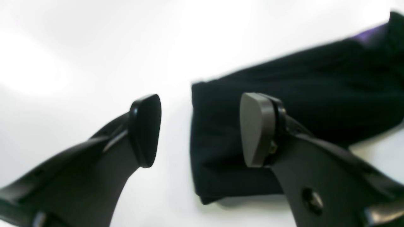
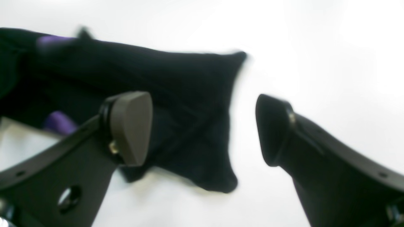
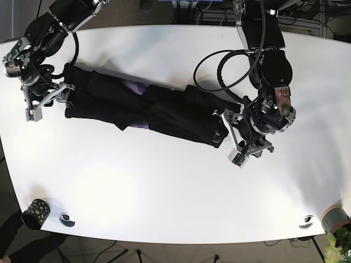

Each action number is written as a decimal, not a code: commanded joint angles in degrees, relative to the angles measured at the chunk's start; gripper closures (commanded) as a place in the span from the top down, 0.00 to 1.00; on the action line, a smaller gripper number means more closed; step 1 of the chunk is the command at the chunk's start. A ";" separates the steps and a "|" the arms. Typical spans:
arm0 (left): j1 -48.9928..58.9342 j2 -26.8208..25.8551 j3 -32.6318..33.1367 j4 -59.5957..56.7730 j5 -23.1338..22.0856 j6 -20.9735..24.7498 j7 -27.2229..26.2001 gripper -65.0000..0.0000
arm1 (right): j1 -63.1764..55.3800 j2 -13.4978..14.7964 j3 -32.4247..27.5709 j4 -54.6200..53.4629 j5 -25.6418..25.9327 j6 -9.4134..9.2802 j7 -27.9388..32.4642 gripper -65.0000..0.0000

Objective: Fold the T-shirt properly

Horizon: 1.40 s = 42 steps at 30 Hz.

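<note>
Both pincers, left (image 1: pixel 200 129) and right (image 2: pixel 203 129), gape wide over T-shirt (image 3: pixel 148 107) ends, empty

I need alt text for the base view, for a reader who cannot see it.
A dark T-shirt, folded into a long strip, lies across a white table. An open gripper hovers at each end: the right gripper on the picture's left, the left gripper on its right.
</note>
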 commanded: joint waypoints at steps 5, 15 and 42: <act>-1.32 0.10 0.03 -1.84 -0.61 0.19 -5.85 0.57 | 2.33 5.05 5.28 -12.93 0.56 0.32 -0.03 0.75; -1.41 0.10 0.03 -7.55 -0.69 -0.16 -7.96 0.57 | 4.09 6.36 6.34 -22.95 0.65 0.32 0.06 0.75; -0.88 -1.57 -5.16 -21.00 -0.69 0.19 -11.56 0.57 | 3.73 0.30 -5.26 -22.77 5.83 0.32 4.54 0.10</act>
